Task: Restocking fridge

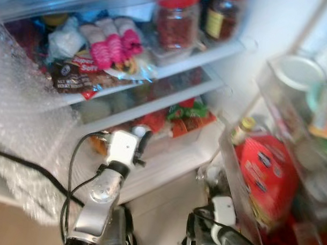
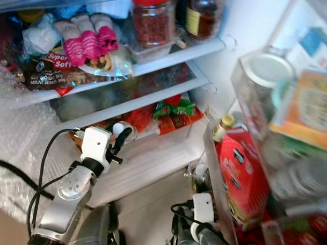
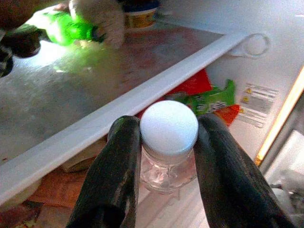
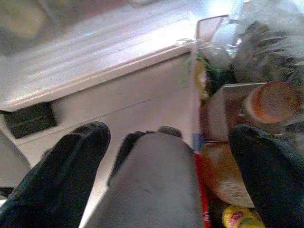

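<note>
My left gripper (image 3: 167, 137) is shut on a small clear bottle with a white cap (image 3: 169, 127), one black finger on each side of the cap. In the left eye view the bottle (image 1: 137, 131) is held up in front of the open fridge, just below the white edge of the lower glass shelf (image 1: 153, 103) and above the drawer front (image 1: 167, 160). My right gripper (image 4: 166, 156) hangs low near the fridge door, its fingers (image 4: 61, 175) wide apart and open, with a grey part of my own body between them.
Bubble wrap (image 1: 24, 123) covers the left side. The upper shelf holds a bread packet (image 1: 79, 74), pink rolls (image 1: 110, 42) and red-lidded jars (image 1: 178, 21). Green and red packets (image 1: 185, 112) lie under the glass shelf. The door racks on the right hold a red carton (image 1: 264, 174) and a tin (image 1: 294, 70).
</note>
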`<state>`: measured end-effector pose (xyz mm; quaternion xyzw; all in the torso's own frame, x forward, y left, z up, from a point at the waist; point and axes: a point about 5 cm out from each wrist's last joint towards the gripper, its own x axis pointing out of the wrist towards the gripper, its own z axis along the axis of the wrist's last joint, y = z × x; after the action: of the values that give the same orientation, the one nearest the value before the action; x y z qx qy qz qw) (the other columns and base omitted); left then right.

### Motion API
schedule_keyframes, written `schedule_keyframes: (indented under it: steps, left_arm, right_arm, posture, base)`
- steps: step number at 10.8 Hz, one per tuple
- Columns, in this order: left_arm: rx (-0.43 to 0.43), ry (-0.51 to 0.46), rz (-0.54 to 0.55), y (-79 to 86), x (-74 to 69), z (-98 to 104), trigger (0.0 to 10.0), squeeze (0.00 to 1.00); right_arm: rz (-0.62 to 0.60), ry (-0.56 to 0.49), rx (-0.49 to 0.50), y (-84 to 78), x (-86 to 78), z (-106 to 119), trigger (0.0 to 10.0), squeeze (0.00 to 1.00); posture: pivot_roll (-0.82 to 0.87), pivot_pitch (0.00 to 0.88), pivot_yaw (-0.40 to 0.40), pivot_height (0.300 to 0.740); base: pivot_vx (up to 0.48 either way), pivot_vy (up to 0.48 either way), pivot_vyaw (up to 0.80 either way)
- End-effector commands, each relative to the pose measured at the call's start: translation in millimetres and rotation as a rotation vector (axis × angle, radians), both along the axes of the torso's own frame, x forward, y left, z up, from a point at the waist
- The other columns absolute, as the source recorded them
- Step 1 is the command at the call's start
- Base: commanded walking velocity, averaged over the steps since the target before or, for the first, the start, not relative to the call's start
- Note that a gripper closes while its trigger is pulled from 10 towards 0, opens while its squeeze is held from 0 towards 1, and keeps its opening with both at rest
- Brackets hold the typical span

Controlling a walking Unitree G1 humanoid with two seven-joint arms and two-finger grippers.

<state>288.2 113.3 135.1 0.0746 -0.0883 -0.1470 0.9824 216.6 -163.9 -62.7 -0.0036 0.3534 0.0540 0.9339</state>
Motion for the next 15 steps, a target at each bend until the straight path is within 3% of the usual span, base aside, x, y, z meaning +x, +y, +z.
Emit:
schedule_keyframes:
  steps: [1, 5, 10, 12, 15]
  left_arm:
    - [0.008, -0.009, 0.017, 5.2, -1.1, 0.0, 10.0, 0.0]
    - [0.02, -0.034, -0.025, 0.3, -4.3, 3.6, 10.0, 0.0]
    - [0.312, -0.276, -0.202, -19.9, -18.9, 30.1, 10.0, 0.0]
    - [0.349, -0.338, -0.209, -22.5, -22.3, 36.6, 10.0, 0.0]
    - [0.357, -0.349, -0.207, -22.6, -23.0, 37.1, 10.0, 0.0]
  right_arm:
    - [0.0, 0.12, 0.004, 2.0, -27.0, -17.0, 10.0, 0.0]
    - [0.005, 0.123, 0.004, 3.0, -28.0, -17.6, 10.0, 0.0]
    - [0.007, 0.13, 0.004, 3.1, -29.8, -18.5, 10.0, 0.0]
    - [0.005, 0.129, 0.005, 3.2, -29.4, -18.3, 10.0, 0.0]
    - [0.005, 0.128, 0.005, 3.2, -29.4, -18.3, 10.0, 0.0]
  posture:
    - [-0.04, 0.257, 0.004, 0.612]
    - [-0.04, 0.252, 0.003, 0.612]
    - [-0.04, 0.265, 0.001, 0.612]
    - [-0.04, 0.266, 0.002, 0.612]
    - [-0.04, 0.266, 0.002, 0.612]
  base:
    - [0.33, 0.0, 0.0]
    - [0.248, 0.0, 0.0]
    - [0.0, 0.0, 0.0]
    - [0.0, 0.0, 0.0]
    - [0.0, 0.0, 0.0]
